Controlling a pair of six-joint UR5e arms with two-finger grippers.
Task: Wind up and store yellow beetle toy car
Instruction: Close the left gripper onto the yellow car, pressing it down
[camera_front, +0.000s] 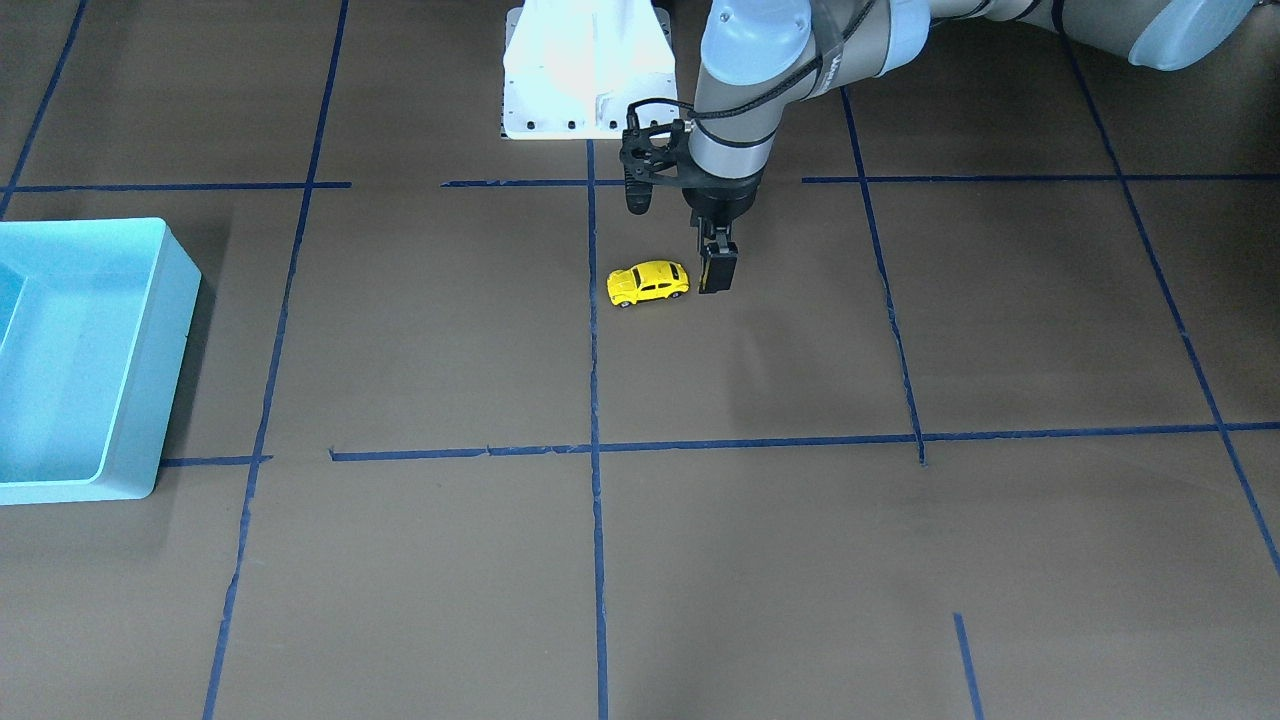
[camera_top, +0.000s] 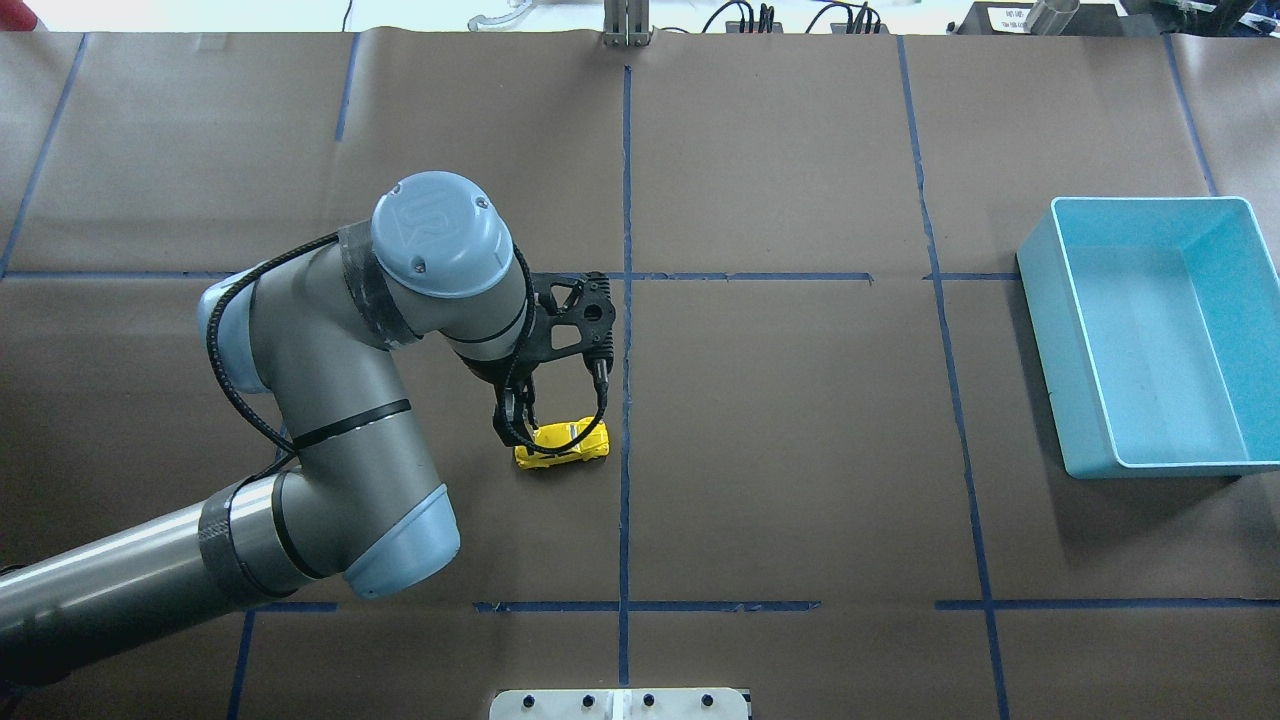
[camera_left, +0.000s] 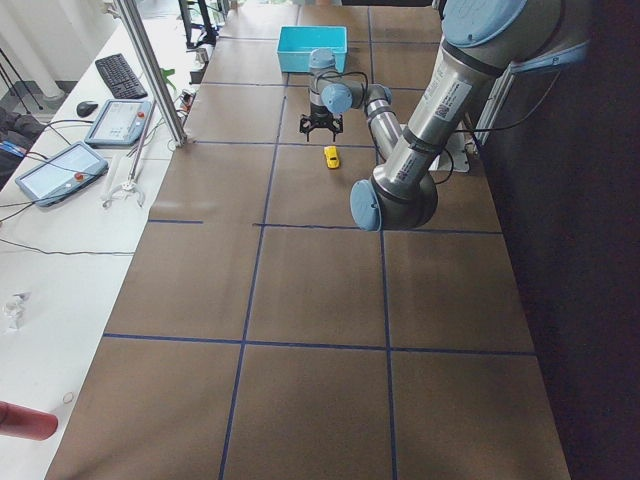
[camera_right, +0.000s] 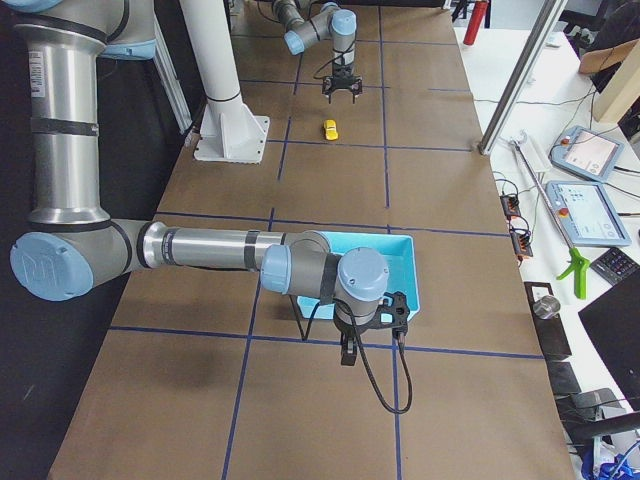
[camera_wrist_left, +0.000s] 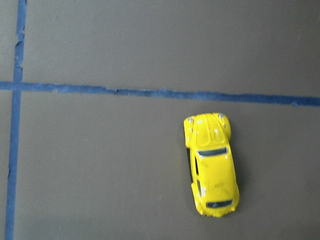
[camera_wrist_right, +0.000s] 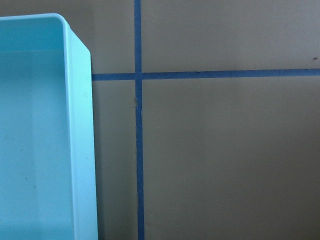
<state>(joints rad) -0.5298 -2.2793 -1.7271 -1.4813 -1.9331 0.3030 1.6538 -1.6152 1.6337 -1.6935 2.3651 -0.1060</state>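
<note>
Zero steps look done. The yellow beetle toy car (camera_top: 561, 443) sits on its wheels on the table (camera_top: 800, 480) near the middle, just to the robot's left of the central blue tape line (camera_top: 625, 400), and nothing grips it. The left gripper (camera_top: 514, 432) hovers well above the table near one end of the car; from overhead its jaws look parted and empty, and I can't confirm any contact with the car. The right gripper (camera_right: 347, 352) hovers over the table just beside a corner of the turquoise bin (camera_top: 1150, 465). Only the side view shows it, so I can't tell whether it's released or clenched. My read is the whole job is left: grasp the car, wind it up, then carry it to the bin far off on the robot's right, which looks empty. On room, the car is well apart from every table edge, with bare paper all round it for a pull-back stroke. The white arm base (camera_front: 585, 70) on the robot's side is the nearest fixed thing, and it's apart from the car. Nothing shows between car and bin — the bin's raised wall means lifting over the rim, and the right arm beside it could crowd the drop.
</note>
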